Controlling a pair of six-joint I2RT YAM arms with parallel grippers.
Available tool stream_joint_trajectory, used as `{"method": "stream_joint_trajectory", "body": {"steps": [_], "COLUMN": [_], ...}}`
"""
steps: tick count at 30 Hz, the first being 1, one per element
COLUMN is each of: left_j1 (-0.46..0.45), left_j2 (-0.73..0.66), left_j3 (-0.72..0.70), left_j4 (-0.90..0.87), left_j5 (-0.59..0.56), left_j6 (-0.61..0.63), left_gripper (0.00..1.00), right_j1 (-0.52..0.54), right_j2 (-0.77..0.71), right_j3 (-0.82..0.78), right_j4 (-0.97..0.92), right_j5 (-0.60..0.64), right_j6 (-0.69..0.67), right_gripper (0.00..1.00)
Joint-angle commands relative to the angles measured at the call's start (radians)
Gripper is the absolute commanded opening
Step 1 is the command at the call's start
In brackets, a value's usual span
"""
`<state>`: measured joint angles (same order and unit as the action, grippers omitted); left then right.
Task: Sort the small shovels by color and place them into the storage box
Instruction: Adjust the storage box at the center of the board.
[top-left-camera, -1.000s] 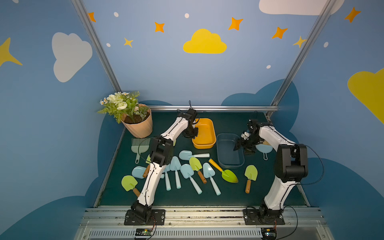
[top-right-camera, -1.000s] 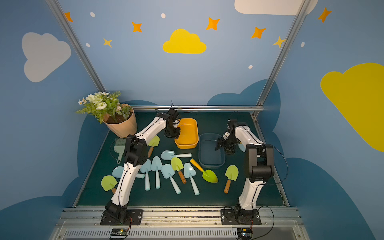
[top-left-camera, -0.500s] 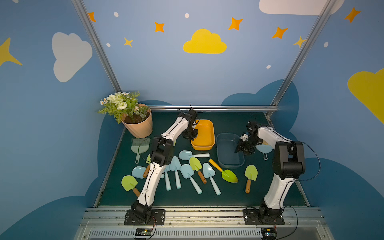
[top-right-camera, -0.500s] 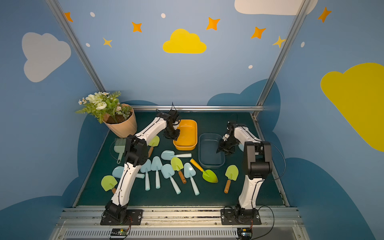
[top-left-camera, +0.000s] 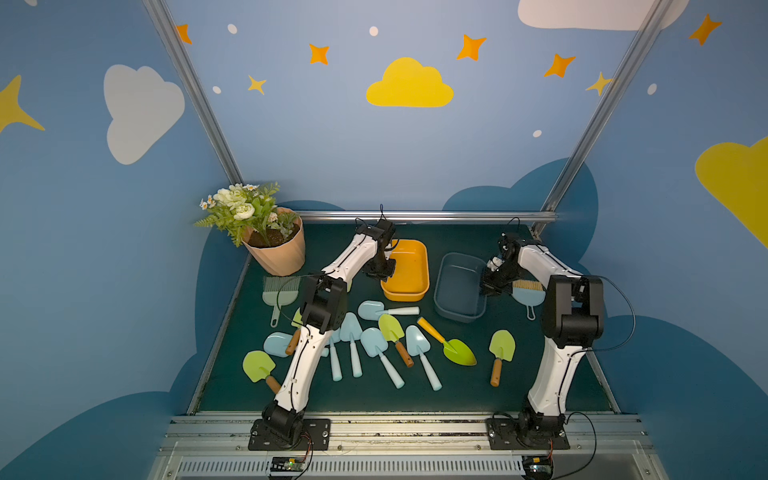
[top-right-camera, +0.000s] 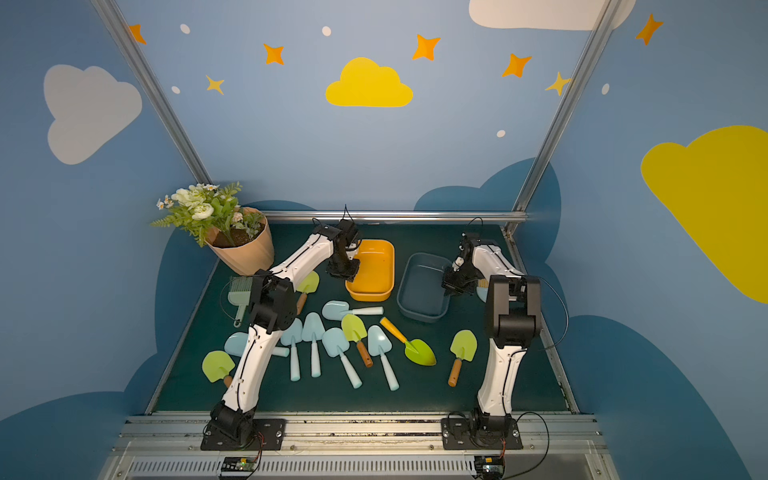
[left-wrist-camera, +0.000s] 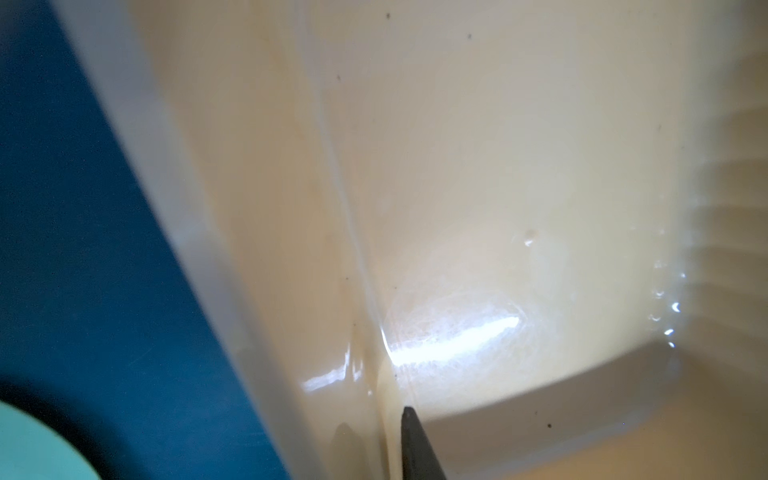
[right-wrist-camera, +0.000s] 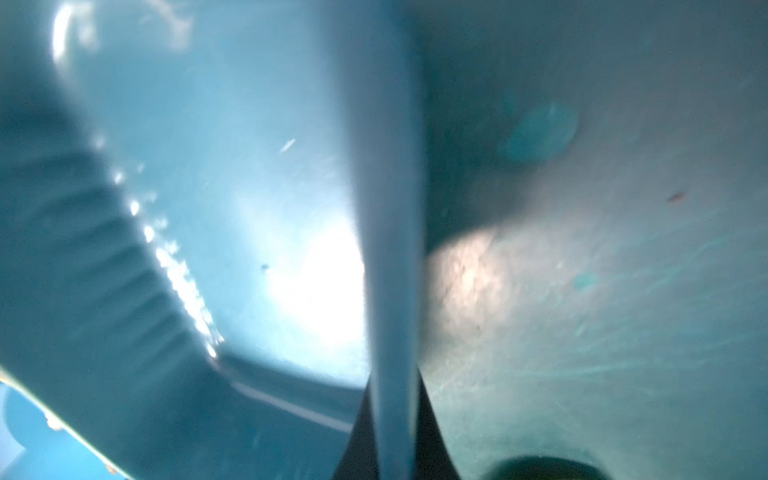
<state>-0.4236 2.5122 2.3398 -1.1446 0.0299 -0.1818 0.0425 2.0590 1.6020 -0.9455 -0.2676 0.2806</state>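
Small shovels (top-left-camera: 374, 340) lie loose outside; left tool (top-left-camera: 379, 272) clenches orange box (top-left-camera: 409, 266), right tool (top-left-camera: 488, 286) blue box (top-left-camera: 459, 286).

Orange box (top-left-camera: 411, 266) and dark blue box (top-left-camera: 459, 286) sit open side up, the blue one just right of orange box. Light blue shovels (top-left-camera: 415, 338) and lime-green shovels (top-left-camera: 502, 345) lie flat, mixed, in front of orange box. Orange-handled green shovel (top-left-camera: 459, 353) lies diagonal, front-right of it.
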Motion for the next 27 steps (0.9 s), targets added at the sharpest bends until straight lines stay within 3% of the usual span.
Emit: {"method": "stream_joint_trajectory", "body": {"steps": [1, 11, 22, 27], "left_j1": [-0.007, -0.022, -0.027, -0.027], "left_j2": [0.002, 0.014, 0.017, 0.022], "left_j3": [0.023, 0.033, 0.039, 0.044], "left_j4": [-0.027, -0.028, -0.033, -0.035], "left_j5": [0.006, 0.011, -0.007, -0.005], "left_j6": [0.02, 0.06, 0.08, 0.076], "left_gripper": [0.03, 0.03, 0.03, 0.09], "right_j1": [-0.008, 0.006, 0.058, 0.068], "right_j2": [0.047, 0.198, 0.252, 0.276], "right_j3": [0.076, 0.319, 0.383, 0.414], "right_j4": [-0.024, -0.113, -0.201, -0.25], "right_j5": [0.009, 0.007, 0.021, 0.031], "right_j6": [0.0, -0.086, -0.182, -0.182], "right_gripper": [0.03, 0.0, 0.0, 0.0]}}
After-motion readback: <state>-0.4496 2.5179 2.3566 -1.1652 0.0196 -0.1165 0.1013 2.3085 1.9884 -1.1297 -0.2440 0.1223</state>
